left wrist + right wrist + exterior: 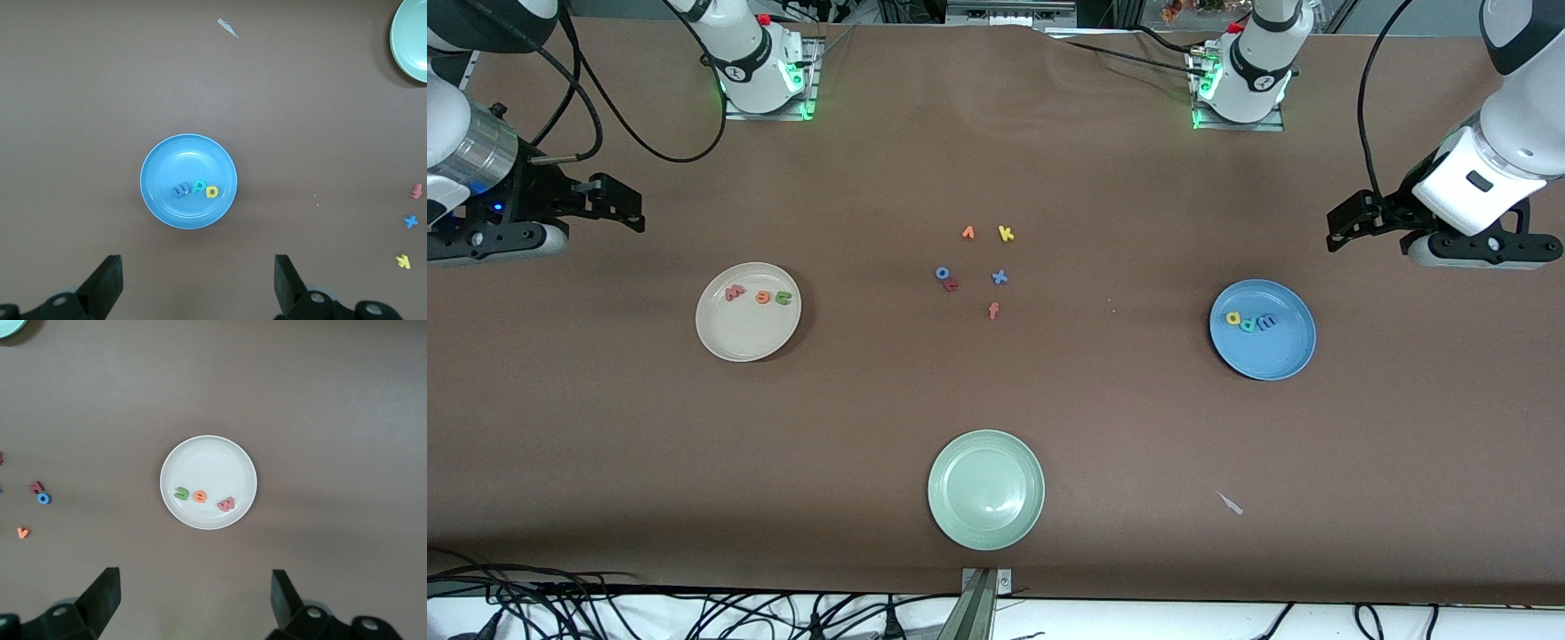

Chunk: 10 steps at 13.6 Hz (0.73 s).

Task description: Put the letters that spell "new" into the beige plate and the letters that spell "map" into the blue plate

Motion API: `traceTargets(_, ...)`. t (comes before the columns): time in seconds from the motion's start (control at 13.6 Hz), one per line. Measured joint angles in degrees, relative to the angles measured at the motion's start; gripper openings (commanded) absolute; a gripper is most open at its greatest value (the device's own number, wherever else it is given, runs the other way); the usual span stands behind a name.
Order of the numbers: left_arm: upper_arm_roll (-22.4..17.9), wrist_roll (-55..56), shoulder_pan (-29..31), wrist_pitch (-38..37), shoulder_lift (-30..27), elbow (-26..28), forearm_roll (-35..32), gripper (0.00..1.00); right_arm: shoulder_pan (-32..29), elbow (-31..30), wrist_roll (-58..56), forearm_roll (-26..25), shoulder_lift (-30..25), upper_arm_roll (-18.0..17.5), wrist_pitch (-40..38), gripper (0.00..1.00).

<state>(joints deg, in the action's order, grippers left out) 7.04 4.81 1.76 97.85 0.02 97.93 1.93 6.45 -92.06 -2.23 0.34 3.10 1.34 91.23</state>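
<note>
The beige plate lies toward the right arm's end of the table. It holds a salmon-pink w, an orange e and a green n, which also show as n, e and w. The blue plate lies toward the left arm's end with a yellow a, a teal p and a blue m in it. My left gripper hangs open and empty over bare table beside the blue plate. My right gripper hangs open and empty over bare table beside the beige plate.
An empty pale green plate sits near the front edge. Loose letters lie mid-table: an orange v, a yellow k, a blue o, a blue x and a pink f. A pale scrap lies nearer the front camera than the blue plate.
</note>
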Motion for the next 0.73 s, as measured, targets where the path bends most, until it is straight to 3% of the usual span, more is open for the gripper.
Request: traceTargets(0.73, 0.0, 0.0, 0.0, -1.1, 0.0, 0.0, 0.0, 1.00, 0.0, 0.0, 0.0, 0.0, 0.0, 0.0, 0.0, 1.00)
